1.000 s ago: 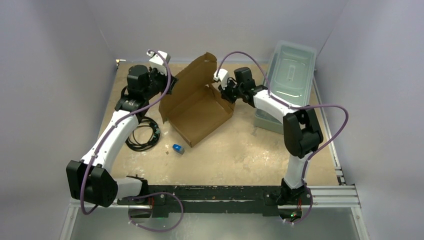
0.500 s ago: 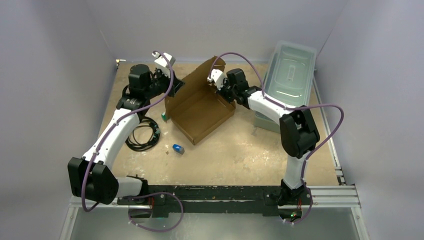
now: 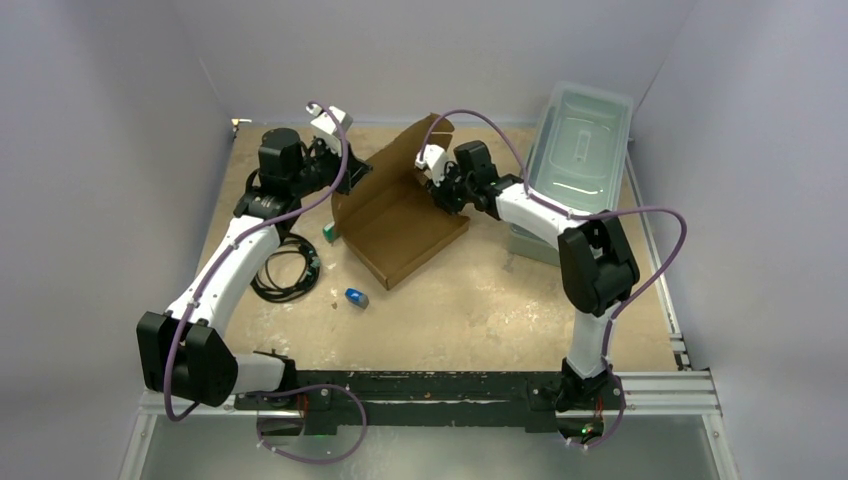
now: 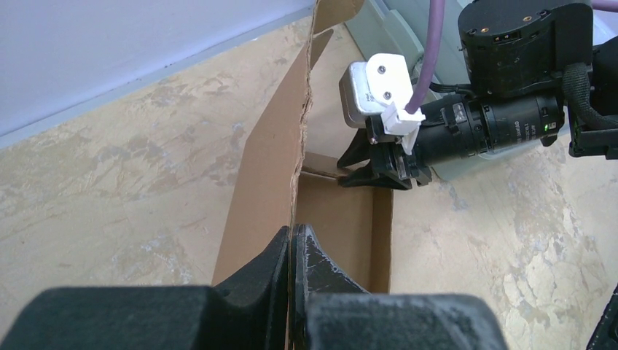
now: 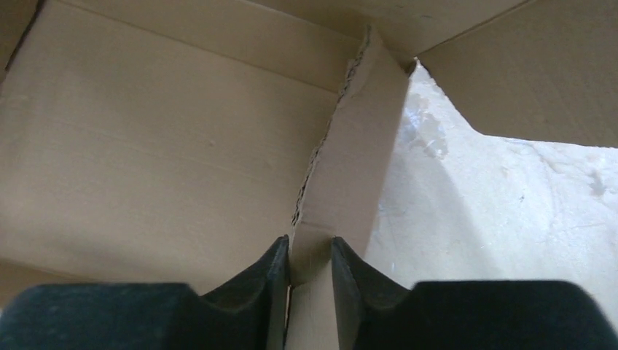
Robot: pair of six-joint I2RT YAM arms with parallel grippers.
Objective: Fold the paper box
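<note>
The paper box [image 3: 400, 225] is brown cardboard and lies at the back middle of the table, with its tall lid flap standing up. My left gripper [image 3: 345, 172] is at the box's left wall. In the left wrist view it [image 4: 293, 237] is shut on the upright edge of the cardboard [image 4: 270, 168]. My right gripper [image 3: 437, 190] reaches into the box from the right and also shows in the left wrist view [image 4: 372, 171]. In its own view it [image 5: 311, 251] stands open a little. A narrow cardboard flap [image 5: 350, 168] runs between its fingers, next to the box floor [image 5: 146, 146].
A clear plastic lidded bin [image 3: 575, 150] stands at the back right, close behind the right arm. A coil of black cable [image 3: 285, 268] lies left of the box. A small green thing [image 3: 328, 233] and a small blue thing [image 3: 356, 297] lie near the box's front corner.
The box's left wall and lid flap have been raised more upright. The right gripper stayed at the box and its jaws parted. A small green thing now shows beside the box.
</note>
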